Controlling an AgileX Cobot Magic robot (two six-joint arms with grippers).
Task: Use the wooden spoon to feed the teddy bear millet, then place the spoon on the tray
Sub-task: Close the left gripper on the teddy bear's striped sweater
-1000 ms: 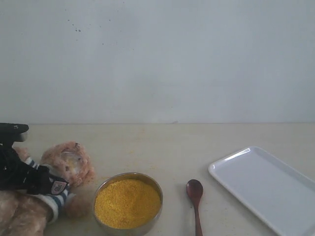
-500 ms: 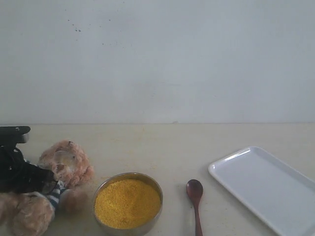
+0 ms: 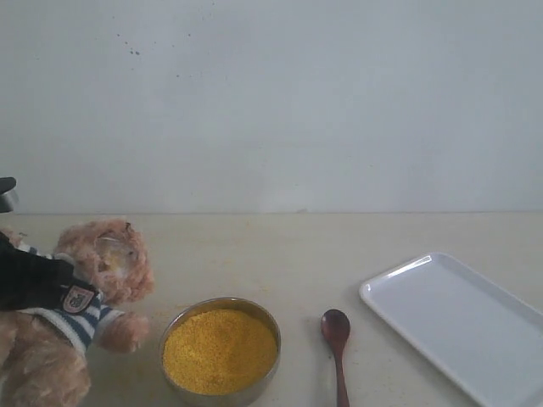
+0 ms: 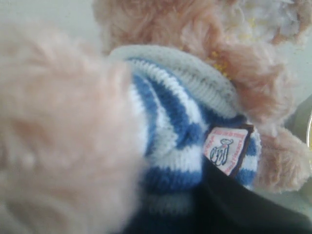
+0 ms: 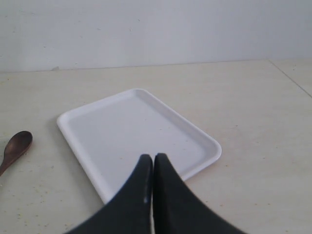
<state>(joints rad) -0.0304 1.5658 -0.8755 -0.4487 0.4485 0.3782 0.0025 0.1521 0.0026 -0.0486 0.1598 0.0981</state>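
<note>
Because the small dark reddish-brown wooden spoon (image 3: 337, 343) lies alone on the pale counter (image 3: 280, 246) with no tool on it, the coming move looks like its pickup, and that hinges on how it lies from the right tool (image 5: 153, 168). That tool hangs above the rim of the flat white rectangular tray (image 3: 458, 322), its two black jaws pressed together with nothing between them. From it, the spoon sits past the tray's edge on the side toward the other arm — near the tray but clear of it, not touching. The spoon's long axis runs with the oval bowl end toward the back wall and the thin handle coming back to the lower edge of the exterior view, where its tip is cut off. The left tool (image 3: 61, 284) is occupied: it is clamped on the navy-and-white striped shirt of the fluffy light-brown plush teddy bear (image 3: 106, 267), right by the small badge (image 4: 225, 150), propping the bear roughly upright. Between that tool and the spoon stands the round shallow metal bowl (image 3: 222, 302) heaped with fine yellow millet (image 3: 220, 349), just beside the bear's paw. So the right tool is both the free one and, by my judgement, the nearer — it would have to open, travel sideways off the tray, and line its jaws across the handle rather than along it.
</note>
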